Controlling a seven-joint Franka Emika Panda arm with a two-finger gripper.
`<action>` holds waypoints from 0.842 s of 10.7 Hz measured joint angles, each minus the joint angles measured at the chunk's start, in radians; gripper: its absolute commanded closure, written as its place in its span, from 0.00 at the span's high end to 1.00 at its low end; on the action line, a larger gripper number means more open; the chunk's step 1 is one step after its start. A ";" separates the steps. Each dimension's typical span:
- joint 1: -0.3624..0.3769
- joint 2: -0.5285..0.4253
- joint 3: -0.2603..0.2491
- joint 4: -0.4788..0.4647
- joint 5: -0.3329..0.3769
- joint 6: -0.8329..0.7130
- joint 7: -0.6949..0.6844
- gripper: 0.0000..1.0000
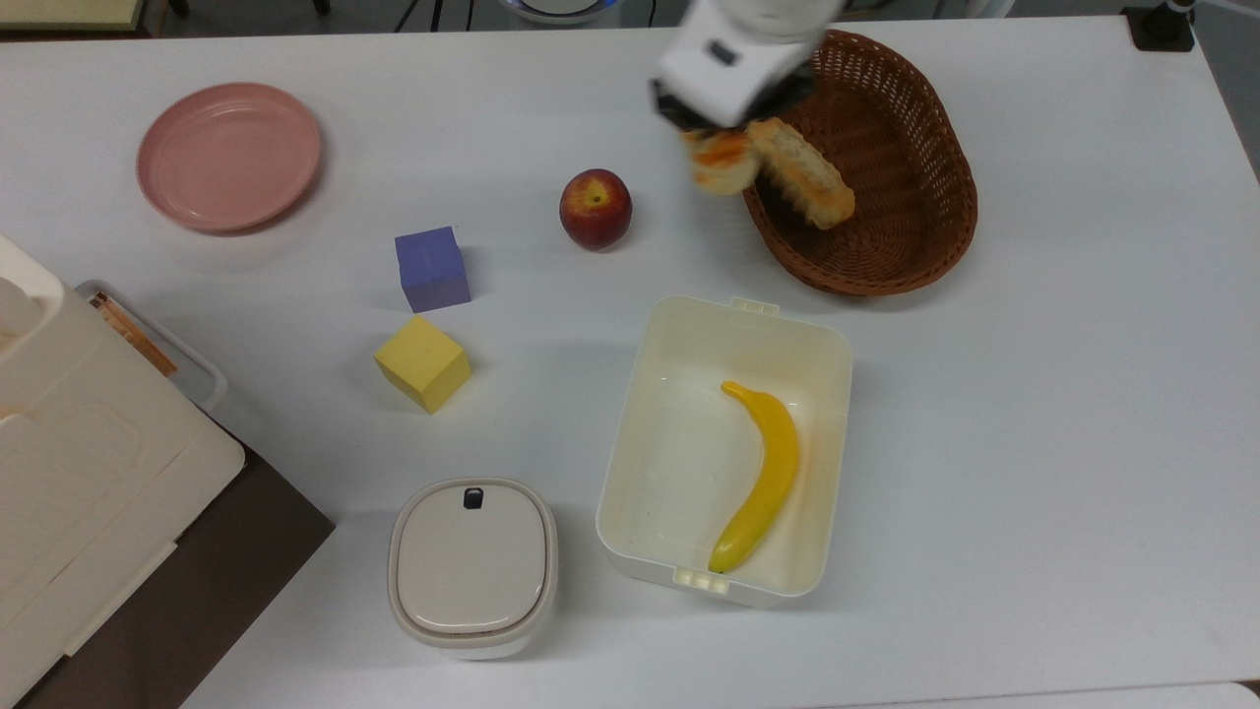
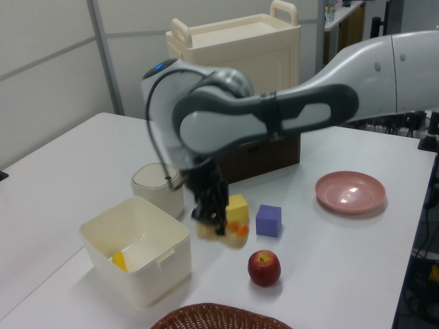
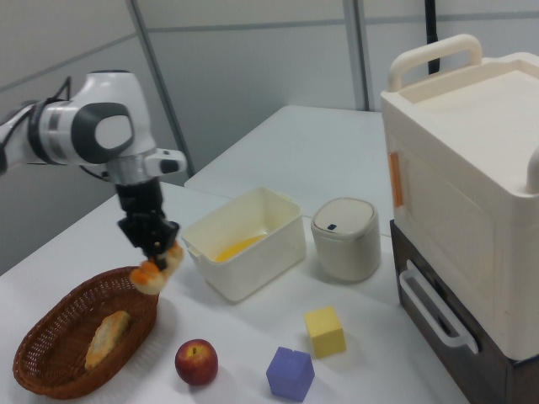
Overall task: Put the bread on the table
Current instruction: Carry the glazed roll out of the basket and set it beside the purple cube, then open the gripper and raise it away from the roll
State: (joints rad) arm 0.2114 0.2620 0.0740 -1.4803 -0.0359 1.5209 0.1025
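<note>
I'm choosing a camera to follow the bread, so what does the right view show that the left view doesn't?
The right view alone shows the longer roll lying in the basket. The left view alone shows the pink plate. Both show the gripper holding the bread in the air, plus the apple and the cream box.

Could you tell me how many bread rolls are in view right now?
2. The orange-glazed bread hangs in the gripper above the table beside the basket; the longer golden-brown roll lies inside the basket.
</note>
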 measured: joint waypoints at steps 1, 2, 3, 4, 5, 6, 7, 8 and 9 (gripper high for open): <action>-0.046 -0.005 0.000 0.000 -0.019 -0.004 -0.039 0.03; -0.088 -0.007 -0.001 0.000 -0.029 -0.004 -0.077 0.12; -0.126 -0.007 -0.001 0.000 -0.032 -0.004 -0.115 0.64; -0.162 -0.007 -0.001 0.000 -0.033 -0.004 -0.149 1.00; -0.192 -0.007 -0.001 -0.001 -0.040 -0.004 -0.183 1.00; -0.211 -0.007 -0.001 -0.001 -0.067 -0.004 -0.202 1.00; -0.222 -0.008 -0.001 -0.001 -0.092 -0.004 -0.206 1.00; -0.231 -0.008 -0.001 -0.001 -0.102 -0.004 -0.207 1.00; -0.236 -0.008 -0.002 -0.001 -0.104 -0.004 -0.207 1.00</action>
State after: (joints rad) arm -0.0247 0.2545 0.0724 -1.4816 -0.1397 1.5168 -0.1047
